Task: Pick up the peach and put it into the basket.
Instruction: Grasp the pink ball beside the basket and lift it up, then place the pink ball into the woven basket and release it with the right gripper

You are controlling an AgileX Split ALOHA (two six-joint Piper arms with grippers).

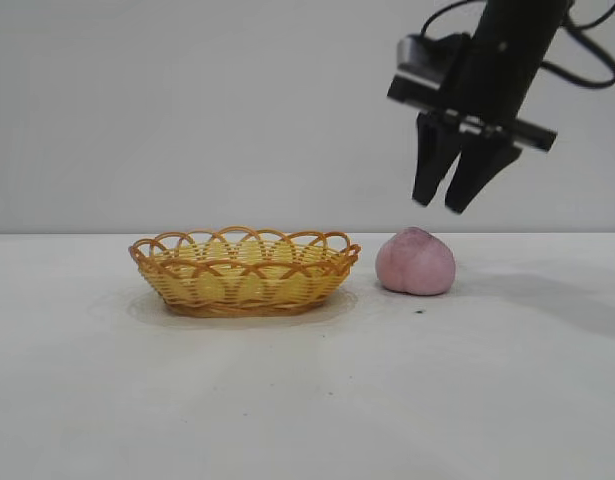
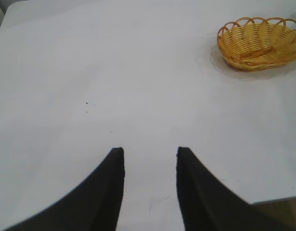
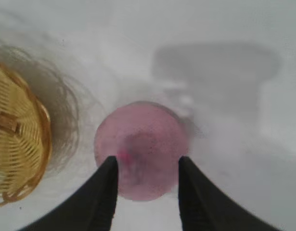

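Right jaws (image 1: pixel 442 203) apart above peach (image 1: pixel 416 262), seemingly clear.

A bare test bench as I see it from my remote station — a lab-style setup, not a home. A plain white table (image 1: pixel 287 400) meets a blank grey-white wall (image 1: pixel 187 100); black cabled robot arm (image 1: pixel 517 50) overhead — only staged props set out.

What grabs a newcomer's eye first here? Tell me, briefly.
The pink peach sits alone on the white table, with the black right hand hanging above it, fingers parted, not touching. Left of the peach in the exterior view stands the yellow wicker basket with its looped orange rim, nothing inside.
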